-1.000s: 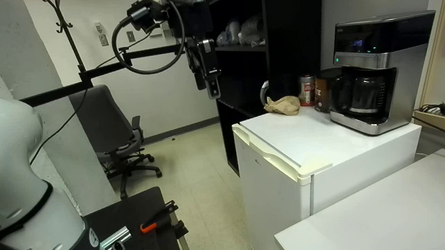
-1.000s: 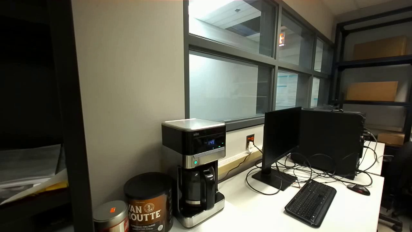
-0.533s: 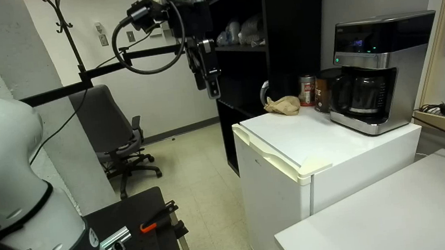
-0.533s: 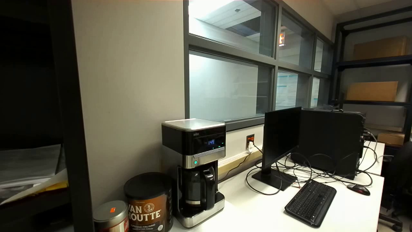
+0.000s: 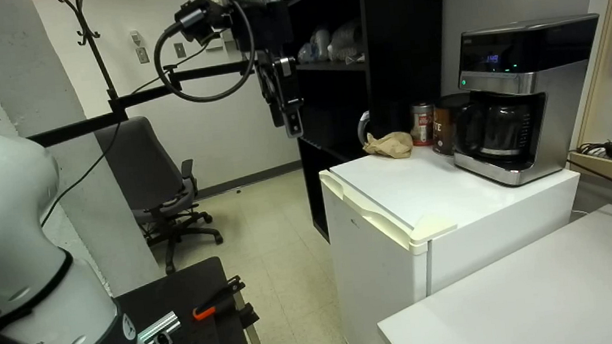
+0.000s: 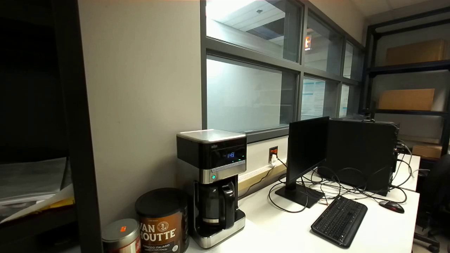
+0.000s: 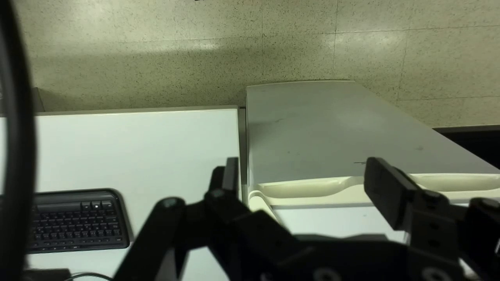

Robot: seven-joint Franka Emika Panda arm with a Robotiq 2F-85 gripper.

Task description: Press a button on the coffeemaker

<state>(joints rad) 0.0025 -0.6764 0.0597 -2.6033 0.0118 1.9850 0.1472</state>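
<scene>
Atop fridge point(image 5: 396, 180), well apart fr. gripper point(image 5: 285, 123) w/ 2 jaws: coffeemaker point(image 5: 551, 98)

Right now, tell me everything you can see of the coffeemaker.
The coffeemaker stands upright on the white fridge: boxy, black upper front, metallic-looking top, trim and base. Its display seems to read 1:49 in blue; below are a silvery button strip and a round green-lit button. A glass-looking carafe with a black handle sits under the top, its contents unclear. The brown can stands close beside the coffeemaker; whether they touch is hard to tell. The fingers are clear of both.
</scene>
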